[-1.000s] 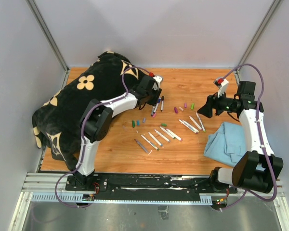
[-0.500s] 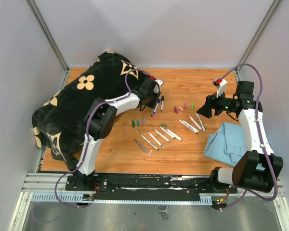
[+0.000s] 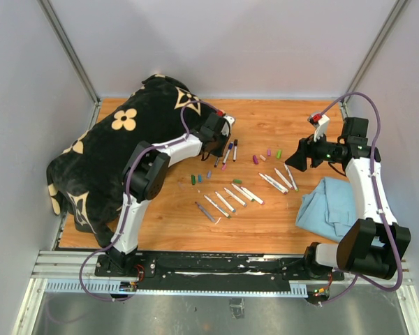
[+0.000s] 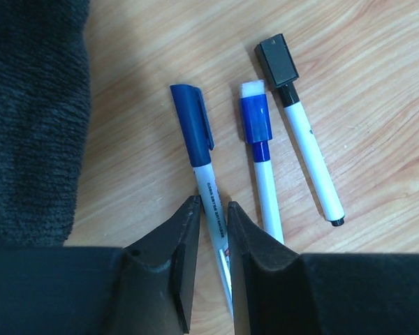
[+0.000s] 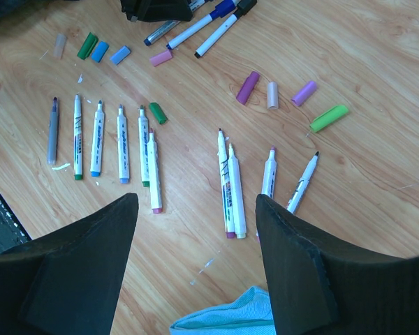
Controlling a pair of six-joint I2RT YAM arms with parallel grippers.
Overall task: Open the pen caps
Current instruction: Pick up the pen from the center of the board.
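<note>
The left hand (image 4: 213, 206) is closing around the light white pen barrel (image 4: 204, 178), leaving its probably slippery dark blue plastic cap (image 4: 190, 122) free for pulling.

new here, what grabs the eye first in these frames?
A big black flower-print blanket lies heaped over the left side of the table. Mid-table are rows of uncapped markers, with loose caps scattered beside them. Next to the blanket, the left fingers are closing around the barrel of a blue-capped pen.

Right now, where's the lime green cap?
In the right wrist view, the lime green cap lies far right, beside a purple cap, above four uncapped markers.
</note>
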